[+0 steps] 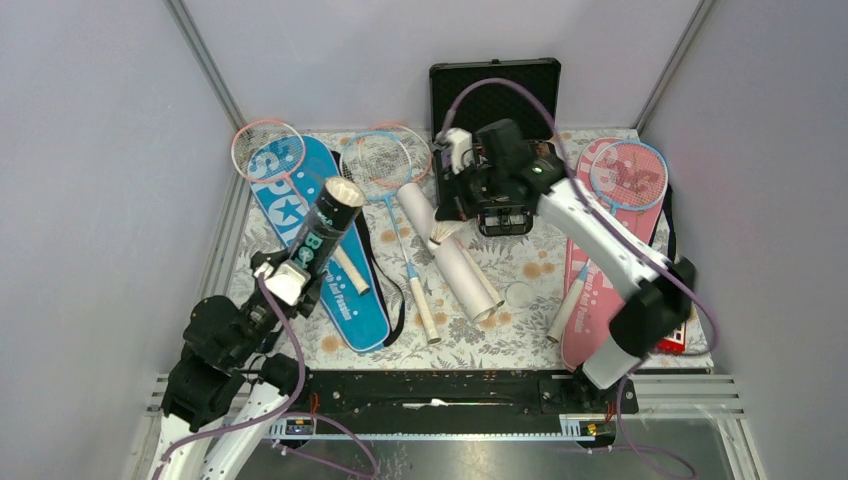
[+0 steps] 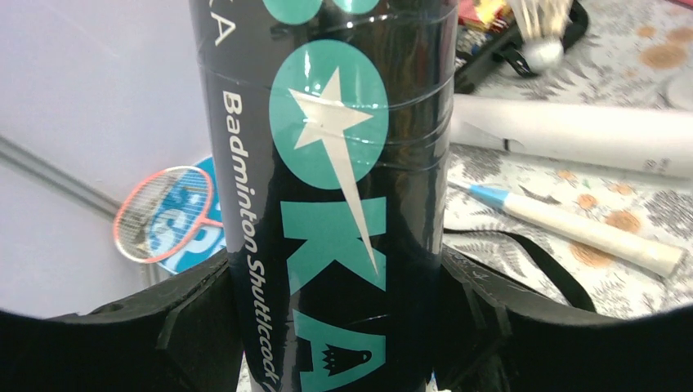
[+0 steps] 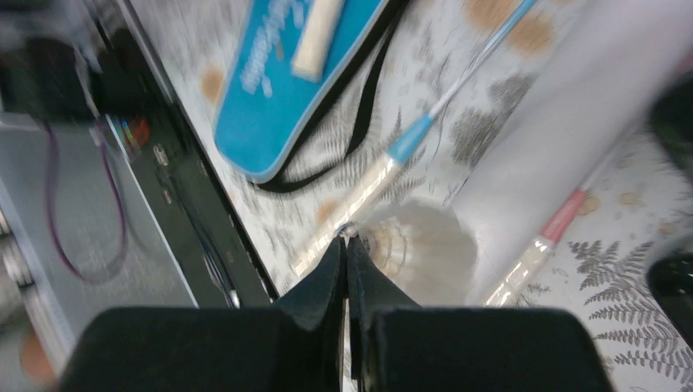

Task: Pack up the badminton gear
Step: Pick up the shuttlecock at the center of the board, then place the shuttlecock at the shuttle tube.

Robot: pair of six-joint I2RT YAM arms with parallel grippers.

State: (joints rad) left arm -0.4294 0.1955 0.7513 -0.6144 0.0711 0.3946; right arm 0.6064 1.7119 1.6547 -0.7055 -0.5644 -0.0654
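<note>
shuttlecock [image 1: 440,235] is hanging right of the dark tube [image 1: 325,232] mouth
right jaws are pinching it closed; left jaws are clamping the tube, its axis tilting rightward.

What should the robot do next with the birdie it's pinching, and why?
Probably carry the right pincer and its shuttlecock leftward toward the raised top end of the dark tube. The left pincer holds that tube tilted upward, and the shuttlecock hangs well to its right.

light: even and bright, from above | shadows: faint | glare: streaks seen on dark tube [image 2: 343,204] | blur: right wrist view smeared throughout | left wrist view: lower corners vignetted
</note>
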